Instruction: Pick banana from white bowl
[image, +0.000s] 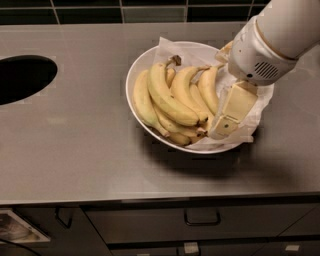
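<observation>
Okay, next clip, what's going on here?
A robot arm is working at a white bowl of bananas on a grey counter. Its gripper hangs low over the bowl's right side, above the crumpled paper lining, close beside the rightmost banana. No banana is lifted yet; all lie in the bowl.
</observation>
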